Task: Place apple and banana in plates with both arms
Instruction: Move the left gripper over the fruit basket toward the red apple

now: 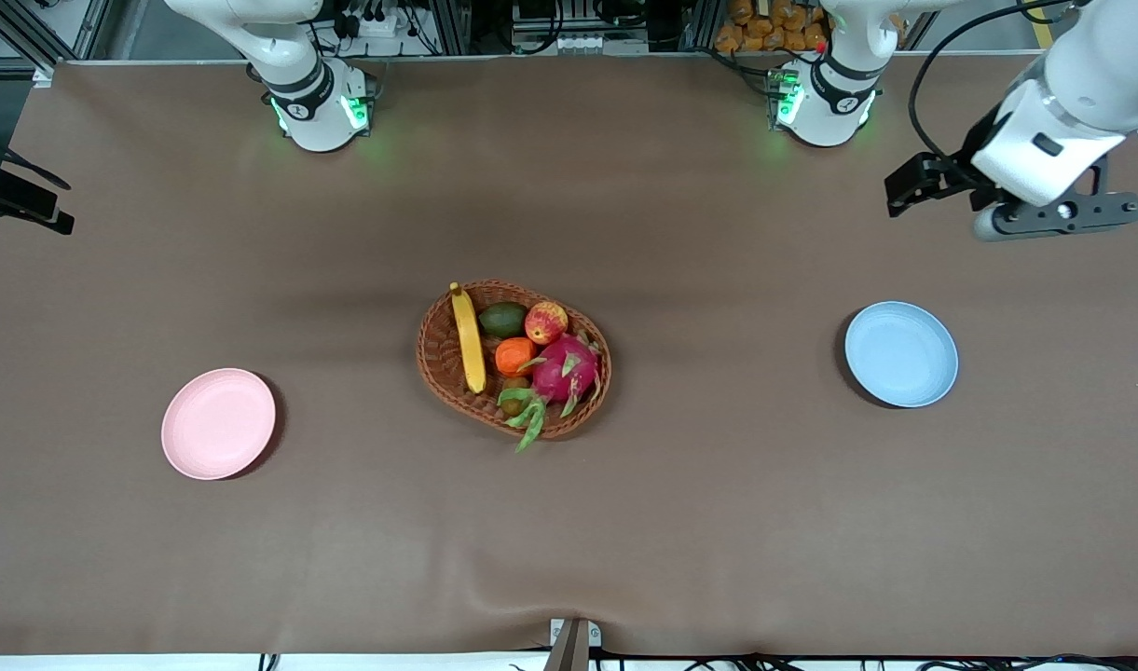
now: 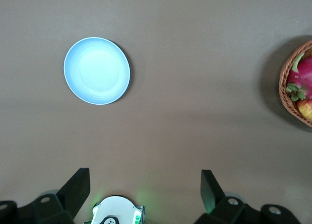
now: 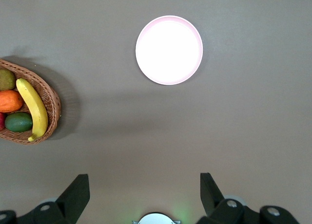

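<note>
The apple [image 1: 545,322] and the banana [image 1: 468,337] lie in a brown wicker basket [image 1: 429,359] at the table's middle. The pink plate [image 1: 218,423] sits toward the right arm's end and the blue plate [image 1: 901,353] toward the left arm's end; both hold nothing. My left gripper [image 1: 911,183] hangs open high over bare table near its base, and its wrist view shows the blue plate [image 2: 97,70]. My right gripper [image 1: 14,200] is open at the table's edge, partly out of view. Its wrist view shows the pink plate [image 3: 168,49] and the banana [image 3: 33,108].
The basket also holds a green avocado [image 1: 502,319], an orange fruit [image 1: 514,355], a magenta dragon fruit [image 1: 564,370] and a small kiwi [image 1: 513,403]. The arm bases [image 1: 322,107] [image 1: 825,102] stand along the table's farthest edge from the front camera.
</note>
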`<action>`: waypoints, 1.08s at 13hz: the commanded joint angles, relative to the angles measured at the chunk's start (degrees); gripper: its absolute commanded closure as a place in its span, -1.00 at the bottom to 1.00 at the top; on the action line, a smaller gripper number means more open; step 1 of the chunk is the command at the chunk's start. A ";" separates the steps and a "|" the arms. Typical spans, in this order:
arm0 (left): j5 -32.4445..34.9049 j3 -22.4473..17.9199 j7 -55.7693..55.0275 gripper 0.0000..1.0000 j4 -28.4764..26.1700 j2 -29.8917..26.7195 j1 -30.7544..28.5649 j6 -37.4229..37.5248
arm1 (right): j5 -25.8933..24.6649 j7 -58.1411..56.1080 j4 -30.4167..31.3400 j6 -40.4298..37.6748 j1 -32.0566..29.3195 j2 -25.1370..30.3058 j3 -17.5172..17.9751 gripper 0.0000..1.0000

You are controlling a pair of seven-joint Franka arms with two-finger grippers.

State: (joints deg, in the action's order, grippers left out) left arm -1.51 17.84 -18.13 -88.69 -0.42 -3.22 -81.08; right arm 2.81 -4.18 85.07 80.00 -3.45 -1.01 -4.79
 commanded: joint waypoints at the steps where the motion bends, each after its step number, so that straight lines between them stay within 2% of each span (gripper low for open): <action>1: 2.55 3.24 -1.29 -1.00 -1.22 0.16 0.06 -0.13 | -0.53 -0.74 -0.78 -0.81 -0.15 0.04 0.31 -1.00; 5: 4.58 10.36 -12.78 -1.00 -1.84 3.32 0.32 -2.67 | -0.53 -0.74 -0.78 -0.81 -0.24 0.04 0.31 -1.00; 7: 4.58 11.95 -17.27 -1.00 -3.15 4.11 1.37 -5.04 | -0.53 -0.74 -0.87 -0.81 -0.24 0.04 0.31 -1.00; 11: 4.67 11.96 -32.54 -1.00 -4.65 8.14 8.91 -11.36 | -0.53 -0.74 -0.87 -0.81 -0.24 0.04 0.31 -1.00; 14: 13.35 11.96 -44.84 -1.00 -4.04 15.08 16.47 -14.80 | -0.44 -0.74 -0.87 -0.81 -0.24 0.04 0.31 -1.00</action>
State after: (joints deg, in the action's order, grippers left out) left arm 6.89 29.85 -55.78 -93.75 10.12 8.98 -94.07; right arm 2.80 -4.19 84.99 79.97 -3.44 -1.01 -4.74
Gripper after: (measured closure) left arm 0.000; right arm 0.000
